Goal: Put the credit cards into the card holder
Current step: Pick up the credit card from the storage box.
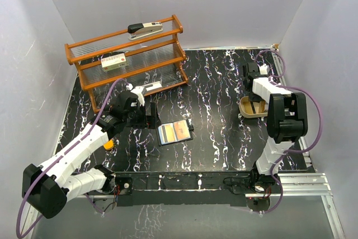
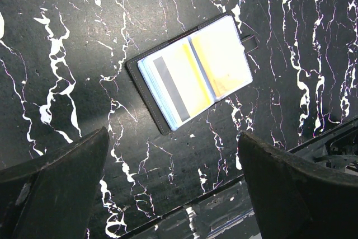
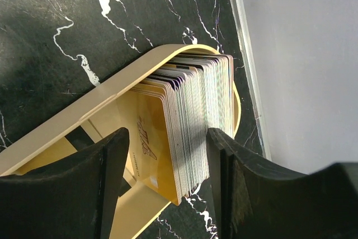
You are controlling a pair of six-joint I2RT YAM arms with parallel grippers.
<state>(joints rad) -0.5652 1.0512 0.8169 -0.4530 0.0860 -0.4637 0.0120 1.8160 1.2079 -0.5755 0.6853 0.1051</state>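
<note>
Nearest the viewer, the two arm bases are bolted to the near edge of the black, white-veined desk (image 1: 224, 138). The left arm reaches up and to the right; a small orange-yellow object (image 1: 108, 145) lies on the desk against its forearm, partly hidden. The left claw (image 2: 173, 138) is fully released, its two dark fingers (image 2: 56, 186) spread wide over bare desk with nothing between them. Just beyond its fingertips lies the card holder (image 2: 193, 71), a black case opened flat near the middle of the desk. Yellow cards (image 2: 221, 62) show behind its clear sleeves, and the one in the left sleeve carries a dark stripe. A small tab sticks out from the far right edge of the case. On the right side of the desk, well apart from the card holder, stands a tan oval tray (image 3: 84, 110). It holds a stack of credit cards (image 3: 190, 116) on edge, packed face to face. The right claw (image 3: 168, 132) is poised at this stack, half spread, one finger on either side of the nearer cards. The fingers do not yet press on the cards but merely flank them. At the far left stands an orange wooden rack (image 1: 89, 79). A stapler (image 1: 145, 29) rests on its top shelf and a white box (image 1: 113, 61) on the shelf below.
</note>
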